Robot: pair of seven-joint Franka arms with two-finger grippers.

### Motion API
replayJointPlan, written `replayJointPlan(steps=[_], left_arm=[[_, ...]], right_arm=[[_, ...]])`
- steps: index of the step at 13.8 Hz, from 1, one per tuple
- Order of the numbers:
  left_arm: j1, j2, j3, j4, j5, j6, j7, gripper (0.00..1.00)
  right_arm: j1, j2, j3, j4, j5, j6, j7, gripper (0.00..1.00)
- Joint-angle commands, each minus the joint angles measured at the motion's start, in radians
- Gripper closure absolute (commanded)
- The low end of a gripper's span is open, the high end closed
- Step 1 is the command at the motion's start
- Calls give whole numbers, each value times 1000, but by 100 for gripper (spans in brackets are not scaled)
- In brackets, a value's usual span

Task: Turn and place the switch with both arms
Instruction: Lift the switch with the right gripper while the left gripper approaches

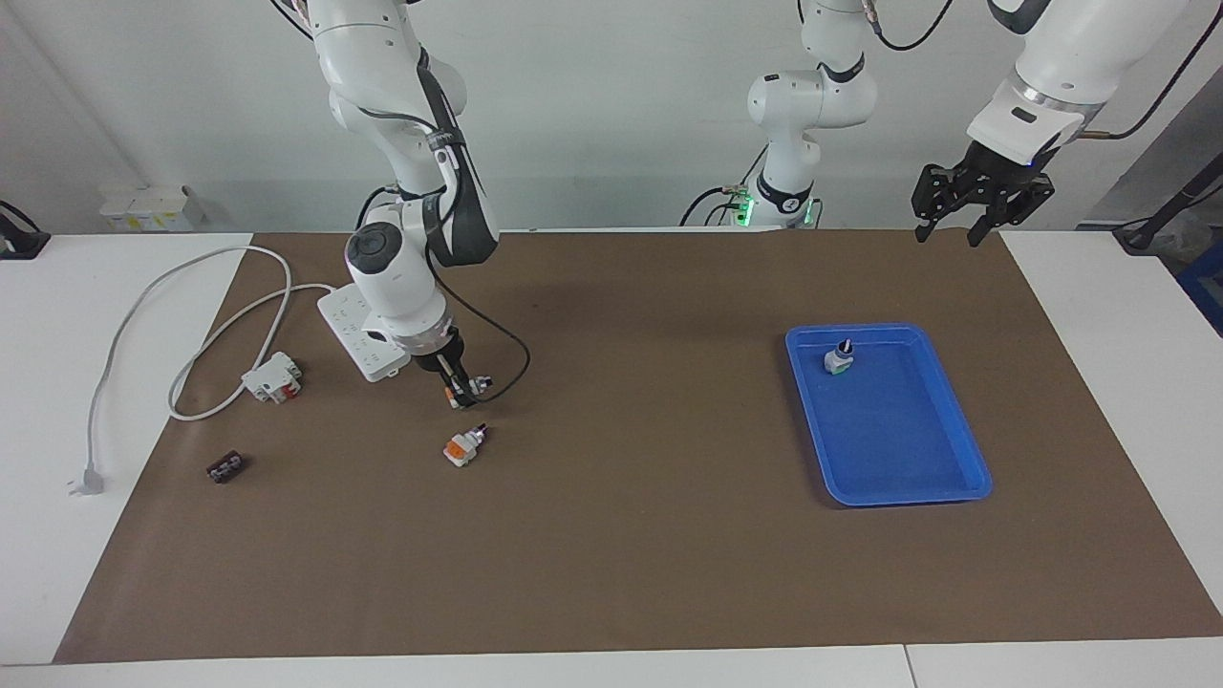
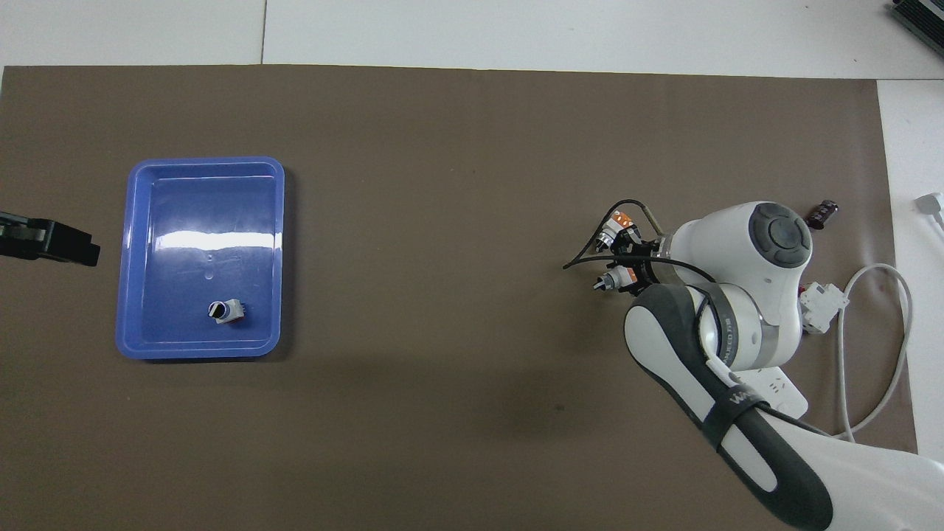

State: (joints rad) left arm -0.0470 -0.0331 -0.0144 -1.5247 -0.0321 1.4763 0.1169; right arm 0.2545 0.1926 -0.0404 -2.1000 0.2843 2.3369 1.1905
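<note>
One camera sits high across the table, facing the robots at twelve o'clock. The other hangs above the robots' end, looking steeply down and forward. Both stand well back and share the brown mat (image 1: 611,535) and the blue tray (image 2: 133,258).

Table (image 1: 1099,382) – brown mat (image 1: 631,535), blue tray (image 1: 955,492).

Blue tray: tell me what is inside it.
Inside the blue tray stands one small switch with a white base, black knob up, near the corner nearest the robots. The rest of the tray floor is bare blue. Nothing covers the tray in either view.
</note>
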Motion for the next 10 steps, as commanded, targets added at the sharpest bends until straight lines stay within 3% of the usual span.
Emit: replayJointPlan(steps=[1, 4, 6, 7, 10], left_arm=[[-5, -24, 4, -17, -78, 1, -2, 30], [6, -24, 7, -20, -205, 6, -14, 29], [6, -27, 7, -29, -270, 10, -20, 23], [6, -33, 7, -37, -296, 10, -38, 14], [-5, -42, 4, -74, -403, 82, -230, 11]], right_arm=[[-11, 7, 5, 125, 175, -85, 43, 100], [12, 17, 7, 237, 258, -143, 162, 100], [66, 39, 7, 340, 277, -204, 300, 100], [95, 51, 7, 388, 277, -231, 363, 100], [176, 62, 10, 440, 291, -248, 516, 100]])
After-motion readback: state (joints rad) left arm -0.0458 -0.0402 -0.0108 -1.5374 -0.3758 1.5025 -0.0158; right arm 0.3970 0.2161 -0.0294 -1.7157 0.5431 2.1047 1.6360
